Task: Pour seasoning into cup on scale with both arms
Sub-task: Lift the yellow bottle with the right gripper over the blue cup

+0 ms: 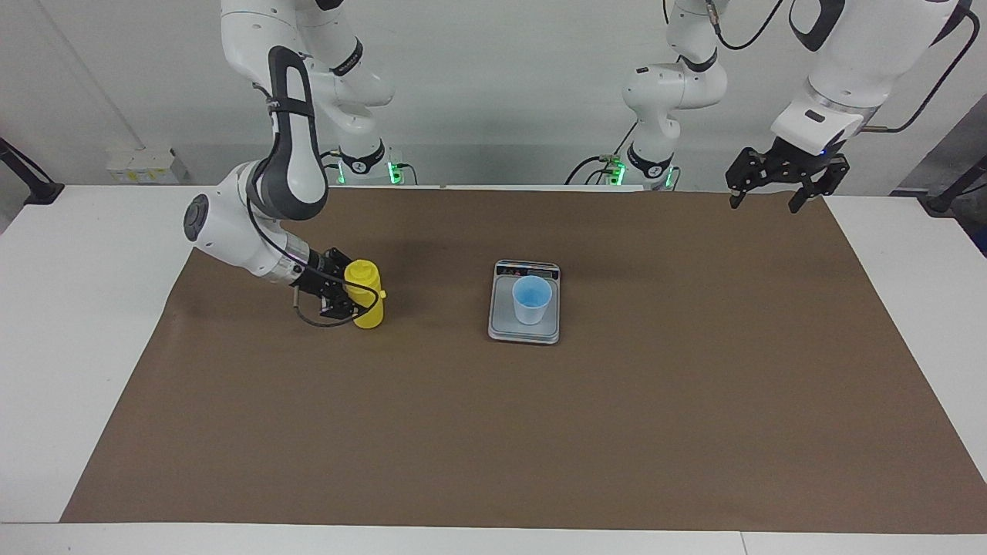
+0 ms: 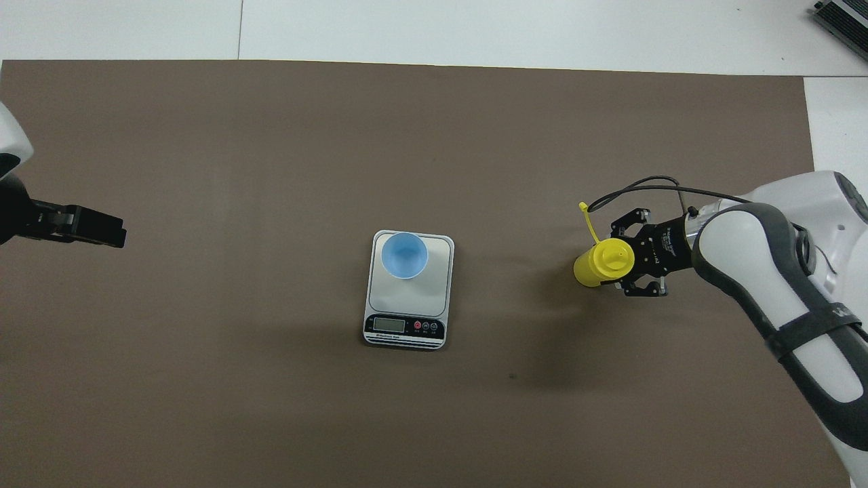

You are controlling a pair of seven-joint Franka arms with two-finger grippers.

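The seasoning, a yellow squeeze bottle (image 1: pixel 370 299) (image 2: pixel 601 263), stands nearly upright on the brown mat toward the right arm's end of the table, its tethered cap (image 2: pixel 584 207) sticking out. My right gripper (image 1: pixel 348 297) (image 2: pixel 630 266) comes at it from the side, its fingers closing around the bottle's body. A light blue cup (image 1: pixel 532 299) (image 2: pixel 404 255) stands on the grey scale (image 1: pixel 505 325) (image 2: pixel 434 288) at the middle of the mat. Up in the air, my left gripper (image 1: pixel 765 202) (image 2: pixel 112 234) waits open over the mat at the left arm's end.
The brown mat (image 1: pixel 493 432) covers most of the white table (image 1: pixel 62 308). The scale's display strip (image 2: pixel 405 327) faces the robots. A grey device (image 2: pixel 841 17) sits at the table's corner farthest from the robots, at the right arm's end.
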